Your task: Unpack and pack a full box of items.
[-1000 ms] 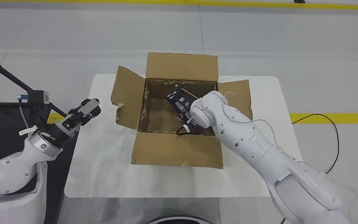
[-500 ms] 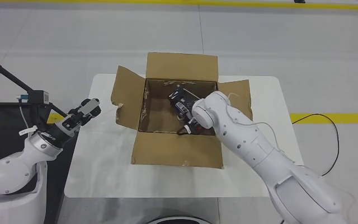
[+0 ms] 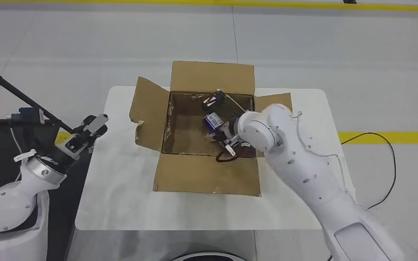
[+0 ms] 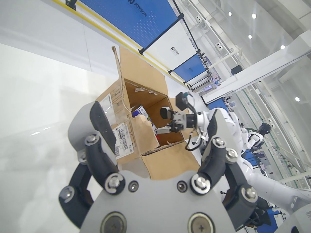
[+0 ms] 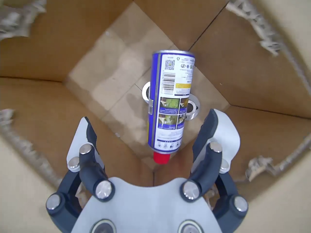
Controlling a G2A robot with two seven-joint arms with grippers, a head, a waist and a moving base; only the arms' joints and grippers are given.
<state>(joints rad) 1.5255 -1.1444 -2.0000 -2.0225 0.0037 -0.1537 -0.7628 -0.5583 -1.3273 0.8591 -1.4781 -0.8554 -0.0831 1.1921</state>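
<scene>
The right end effector (image 5: 150,120) is held inside the open cardboard box (image 5: 43,56). Its two fingers are spread wide and nothing is pinched between them. Directly ahead, in line with the gap between the fingers but touched by neither, a blue spray can (image 5: 171,93) is found. The can's long axis is pointed away from the end effector. The red cap (image 5: 161,157) is nearest the palm and the silvery base (image 5: 173,54) is farthest. The fingers are thus set to either side of the can's width, across its long axis. The can has just been let go by the opening of the fingers, and the hand is being drawn up and away from it.

Whether the can is laid flat on the box floor or propped at a slant cannot be told. The gap left between fingers and can cannot be judged either. Behind the can, two round metal pieces (image 5: 193,109) are seen on the box floor, partly covered by it.

Well apart from the box, the left end effector (image 3: 96,124) is held near the edge of the table (image 3: 117,196). Its fingers are likewise spread and nothing is held. The right arm is by far the nearer to the can, though it is now being withdrawn.
</scene>
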